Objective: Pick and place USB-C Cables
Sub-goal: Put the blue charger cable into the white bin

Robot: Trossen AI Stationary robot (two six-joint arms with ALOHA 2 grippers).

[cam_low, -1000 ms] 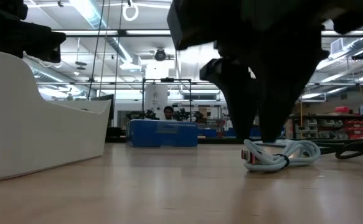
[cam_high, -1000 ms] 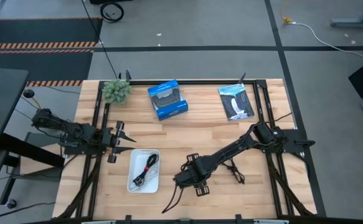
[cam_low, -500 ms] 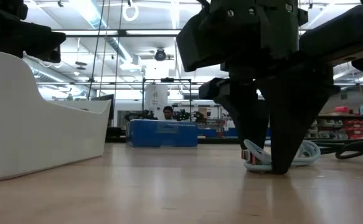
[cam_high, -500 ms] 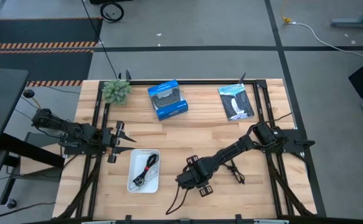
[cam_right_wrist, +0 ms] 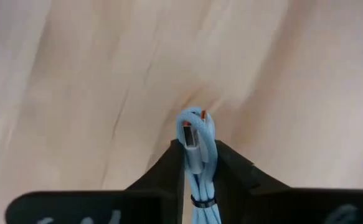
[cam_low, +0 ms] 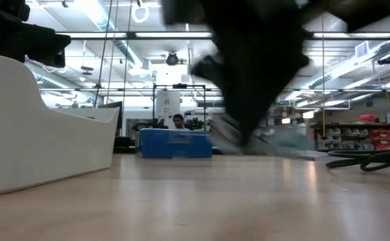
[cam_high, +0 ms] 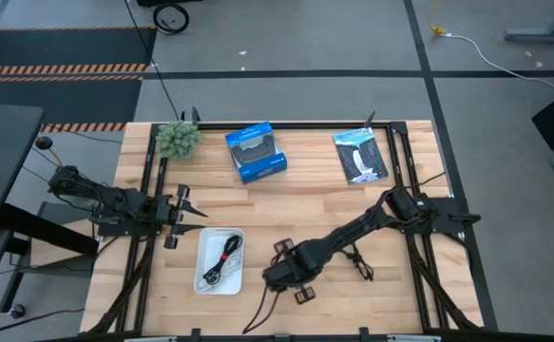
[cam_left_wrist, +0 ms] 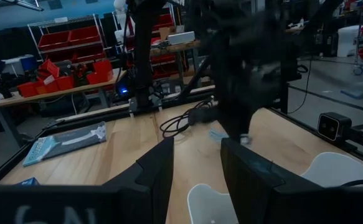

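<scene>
My right gripper point(cam_high: 278, 277) hangs low over the table just right of the white tray point(cam_high: 203, 285), shut on a light blue-grey USB-C cable point(cam_right_wrist: 197, 146). In the low view that cable point(cam_low: 231, 134) is a blur under the gripper. A black-and-red cable point(cam_high: 224, 258) lies coiled in the tray. A black cable point(cam_high: 357, 261) lies on the wood under my right arm. My left gripper point(cam_high: 177, 217) waits open at the table's left, above the tray's far end. My right gripper pinches the bundled loops of the blue-grey cable between its two fingers point(cam_right_wrist: 228, 163), coming from above and pointing down. The plug end point(cam_right_wrist: 190, 134) sticks out past the fingertips, and a dark tie point(cam_right_wrist: 198, 202) rings the bundle farther back. In the low view the cable looks clear of the table.
A blue box point(cam_high: 256, 152) and a black-and-white flat packet point(cam_high: 360, 157) lie at the far edge, with a small green plant point(cam_high: 177, 138) at the far left corner. Bare wood stretches between the tray and the black cable.
My right gripper came down with its fingers on either side of the blue-grey cable lying on the table and took hold of it. It has since gone toward the table's left edge, nearer the tray, with the cable off the wood.
</scene>
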